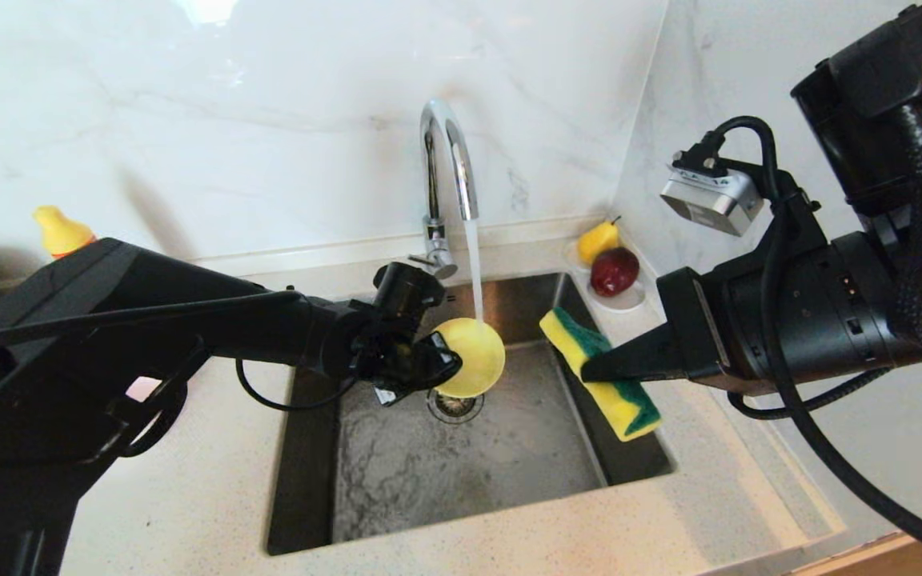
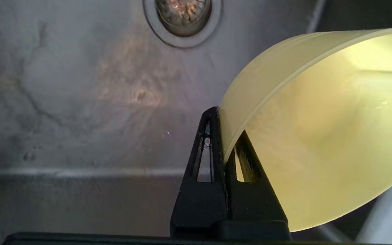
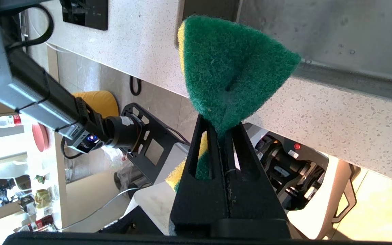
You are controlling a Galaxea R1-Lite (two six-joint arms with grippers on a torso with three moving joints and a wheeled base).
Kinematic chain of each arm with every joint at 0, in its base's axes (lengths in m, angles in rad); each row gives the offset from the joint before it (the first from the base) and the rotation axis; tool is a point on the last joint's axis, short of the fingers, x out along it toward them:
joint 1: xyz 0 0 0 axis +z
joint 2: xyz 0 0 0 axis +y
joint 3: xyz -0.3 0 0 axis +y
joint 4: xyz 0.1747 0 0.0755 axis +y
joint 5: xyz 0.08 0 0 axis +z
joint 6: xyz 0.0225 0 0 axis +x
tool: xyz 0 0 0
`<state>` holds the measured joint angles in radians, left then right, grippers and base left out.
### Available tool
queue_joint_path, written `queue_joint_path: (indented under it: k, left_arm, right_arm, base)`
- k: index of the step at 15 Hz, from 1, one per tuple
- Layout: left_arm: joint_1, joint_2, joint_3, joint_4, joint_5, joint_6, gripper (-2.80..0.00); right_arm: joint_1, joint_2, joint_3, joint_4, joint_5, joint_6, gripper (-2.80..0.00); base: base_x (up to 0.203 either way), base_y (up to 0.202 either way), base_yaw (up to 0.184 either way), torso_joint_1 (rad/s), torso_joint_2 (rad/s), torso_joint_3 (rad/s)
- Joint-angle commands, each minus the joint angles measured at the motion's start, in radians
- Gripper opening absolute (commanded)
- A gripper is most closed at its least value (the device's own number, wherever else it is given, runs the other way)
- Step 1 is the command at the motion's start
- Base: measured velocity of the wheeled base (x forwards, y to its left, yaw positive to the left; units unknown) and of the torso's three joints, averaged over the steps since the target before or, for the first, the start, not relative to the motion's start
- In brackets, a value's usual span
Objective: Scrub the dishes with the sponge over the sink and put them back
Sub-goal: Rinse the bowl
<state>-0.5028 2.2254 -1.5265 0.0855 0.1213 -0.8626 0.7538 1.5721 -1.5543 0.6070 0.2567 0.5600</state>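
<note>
Head view: the left gripper (image 1: 441, 362) grasps the small round yellow plastic bowl (image 1: 473, 357) on edge over the square steel sink (image 1: 469, 464), under the faucet's stream (image 1: 474, 268).

Left wrist view: fingers (image 2: 213, 143) pinch its rim.

Right wrist view: the right gripper (image 3: 220, 136) clenches the flat rectangular yellow-and-green sponge (image 3: 231, 68), long axis crosswise.

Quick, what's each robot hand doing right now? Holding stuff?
Left gripper: shut on the yellow bowl, pinching its rim under the running tap, over the sink.
Right gripper: shut on the sponge, held over the sink's right edge.
</note>
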Motion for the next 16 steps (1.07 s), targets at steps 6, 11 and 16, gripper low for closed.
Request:
queue_joint_path:
  k: [6, 11, 16]
  left_arm:
    - [0.001, -0.018, 0.006, 0.006, -0.008, -0.007, -2.8]
    - [-0.002, -0.024, 0.03, 0.059, -0.011, -0.003, -2.8]
    - [-0.004, -0.022, 0.031, 0.073, -0.035, -0.004, -2.8]
  right_arm:
    - [-0.005, 0.0, 0.002, 0.004, 0.001, 0.003, -2.8]
    - [-0.005, 0.002, 0.002, 0.004, 0.001, 0.005, -2.8]
    - [-0.005, -0.001, 0.017, 0.004, 0.003, 0.005, -2.8]
  base:
    - [0.0, 0.0, 0.0, 0.0, 0.0, 0.0]
    - [0.0, 0.0, 0.0, 0.0, 0.0, 0.0]
    - [0.0, 0.0, 0.0, 0.0, 0.0, 0.0]
